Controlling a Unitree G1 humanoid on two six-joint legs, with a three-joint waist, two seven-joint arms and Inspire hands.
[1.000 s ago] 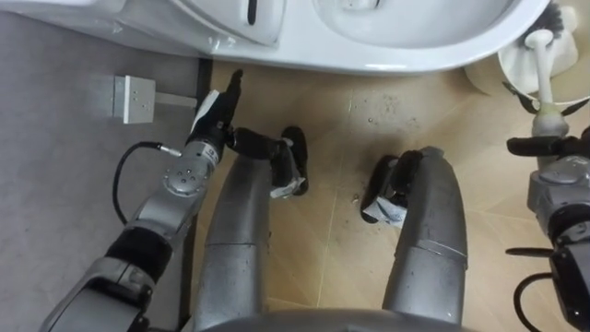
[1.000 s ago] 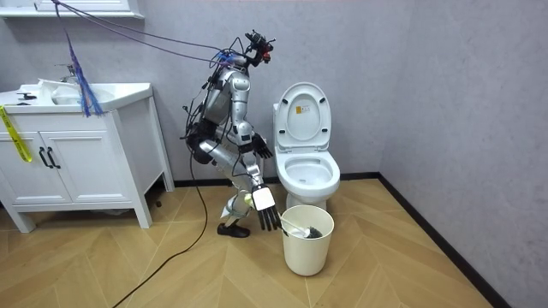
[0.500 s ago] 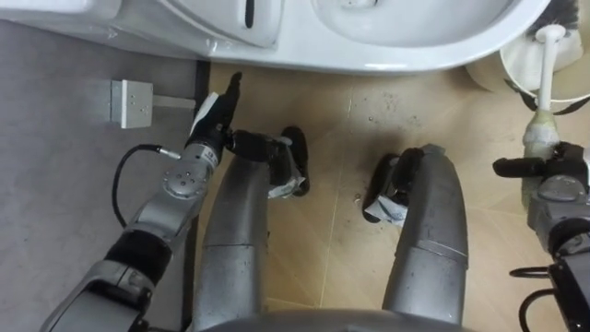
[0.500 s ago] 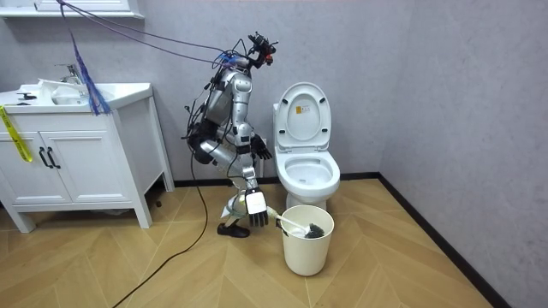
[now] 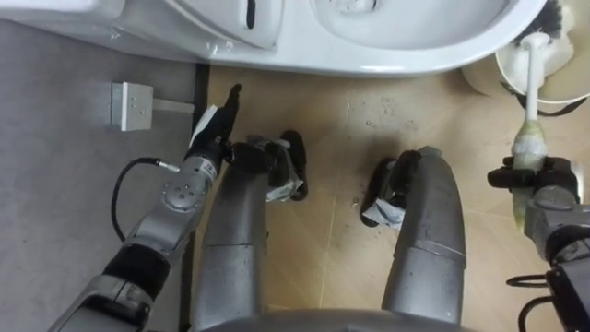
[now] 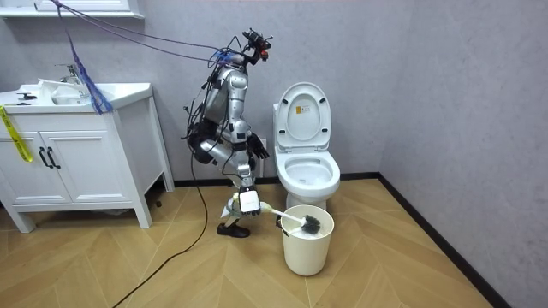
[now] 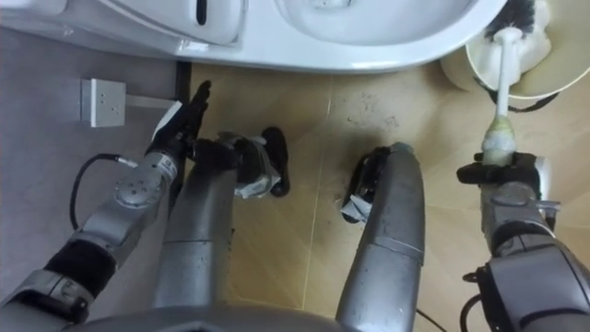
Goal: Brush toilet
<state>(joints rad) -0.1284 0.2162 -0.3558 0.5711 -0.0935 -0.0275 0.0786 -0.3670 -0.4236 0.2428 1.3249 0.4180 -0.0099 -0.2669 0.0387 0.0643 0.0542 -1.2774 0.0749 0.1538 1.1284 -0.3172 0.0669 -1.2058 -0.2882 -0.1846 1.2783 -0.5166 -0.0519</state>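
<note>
A white toilet [image 6: 308, 171] stands with its lid raised, and its bowl rim [image 5: 396, 55] runs along the top of the eye views just ahead of me. At my right is a white bucket [image 5: 505, 74]. A toilet brush [image 5: 533, 83] with a white handle and a dark head [image 6: 312, 224] leans out over the bucket's rim. My right hand [image 5: 544, 184] is shut on the lower end of the handle, beside my right leg. My left hand [image 5: 217, 115] hangs by my left leg with its fingers straight and holds nothing.
A white box [image 5: 129, 100] sits on the grey wall at my left, close to my left hand. In the room view a white vanity with a sink [image 6: 77, 154] stands further off on the room view's left. Wood floor lies between it and the bucket [image 6: 306, 248].
My right hand has curled its fingers round the brush handle. The brush head has come up to the bucket's rim. My left hand has barely moved.
</note>
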